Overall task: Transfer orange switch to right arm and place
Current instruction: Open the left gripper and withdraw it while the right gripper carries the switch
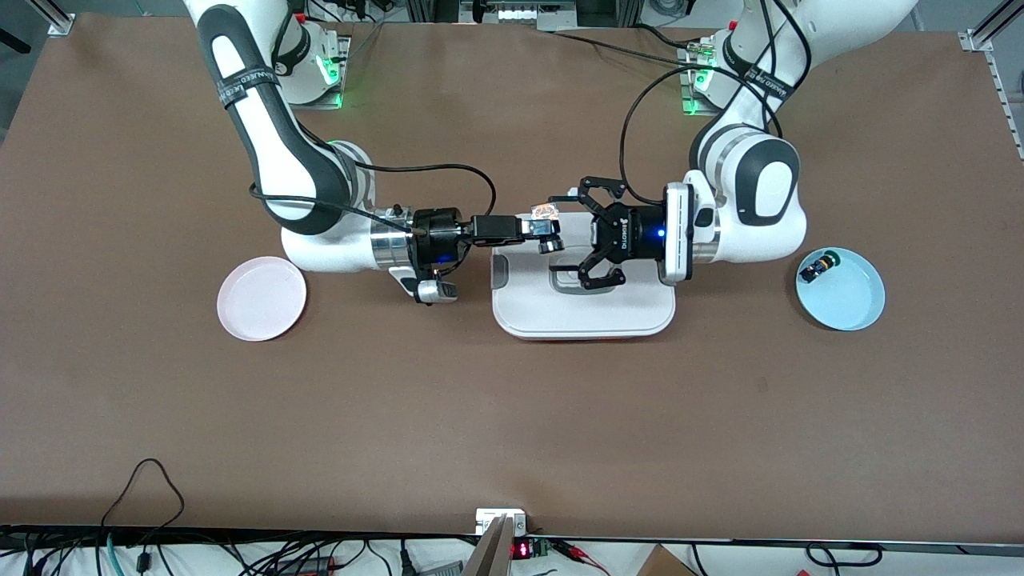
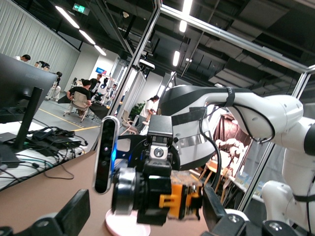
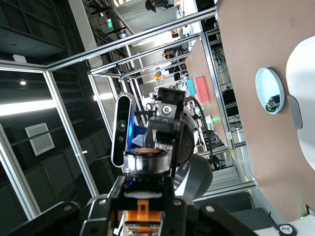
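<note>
Here, both arms meet over the white rectangular plastic tray [image 1: 576, 316] that sits at the middle of the brown table [image 1: 512, 416]. The right gripper [image 1: 547, 230], black with narrow straight fingers, is closed on the orange switch [image 1: 545, 213] — a tiny black cylinder with an orange cap and band — and holds it in the air above the tray's edge nearest the robots' bases. In the left wrist view the same small part shows orange [image 2: 173, 199] between those fingers [image 2: 152, 194], pressed from both sides.

The left gripper [image 1: 586, 232], a black open-linkage claw, faces the right one from close by, also over the tray; its fingers are spread wide, not touching the switch, which sits just off their tips.

A round pink plate [image 1: 262, 298] lies toward the right arm's end of the table. A round light-blue plate [image 1: 850, 298] lies toward the left arm's end — a small switch with green cap and black body [image 1: 819, 266] rests in it near the rim.
</note>
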You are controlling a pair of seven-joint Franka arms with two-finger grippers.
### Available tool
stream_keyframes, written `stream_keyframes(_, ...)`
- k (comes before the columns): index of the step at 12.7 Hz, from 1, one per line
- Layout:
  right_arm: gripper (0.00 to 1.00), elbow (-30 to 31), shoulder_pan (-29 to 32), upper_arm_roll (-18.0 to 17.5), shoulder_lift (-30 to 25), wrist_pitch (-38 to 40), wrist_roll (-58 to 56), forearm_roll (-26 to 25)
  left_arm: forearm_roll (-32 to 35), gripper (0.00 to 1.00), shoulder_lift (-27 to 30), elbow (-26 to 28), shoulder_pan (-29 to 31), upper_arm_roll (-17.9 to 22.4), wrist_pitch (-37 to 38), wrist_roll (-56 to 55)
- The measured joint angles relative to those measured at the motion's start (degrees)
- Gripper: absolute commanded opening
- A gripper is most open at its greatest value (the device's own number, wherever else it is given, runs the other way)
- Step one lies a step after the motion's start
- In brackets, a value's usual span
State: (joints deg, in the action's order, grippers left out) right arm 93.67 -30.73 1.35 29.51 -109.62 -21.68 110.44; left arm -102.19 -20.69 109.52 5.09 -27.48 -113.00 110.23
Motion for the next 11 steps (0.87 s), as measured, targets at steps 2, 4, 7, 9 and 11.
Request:
stream_keyframes(2,0.08,0.0,0.25,0.45,0.0,0.01,-1.43,-0.46,5.99,1.0,0.77,-0.02,3.89,0.95,-0.14,-0.01)
stream_keyframes(4,0.08,-0.06,1.88,0.91,-0.01,0.15,-1.83,-5.09,12.89,1.0,1.83,-0.03,8.31,3.47,0.04,-0.01)
stream_keyframes(7,0.08,-0.44,6.56,1.03,-0.53,3.41,-1.91,-16.2,18.17,1.0,2.74,0.09,11.56,9.77,0.25,-0.01)
stream_keyframes(9,0.08,-0.54,8.98,1.06,-1.21,5.65,-1.95,-26.34,22.45,1.0,2.76,0.53,12.75,13.88,0.29,0.0)
stream_keyframes(11,0.08,-0.58,10.64,1.06,-2.05,7.32,-2.23,-40.07,31.47,1.0,2.86,0.59,13.27,18.46,0.3,-0.01)
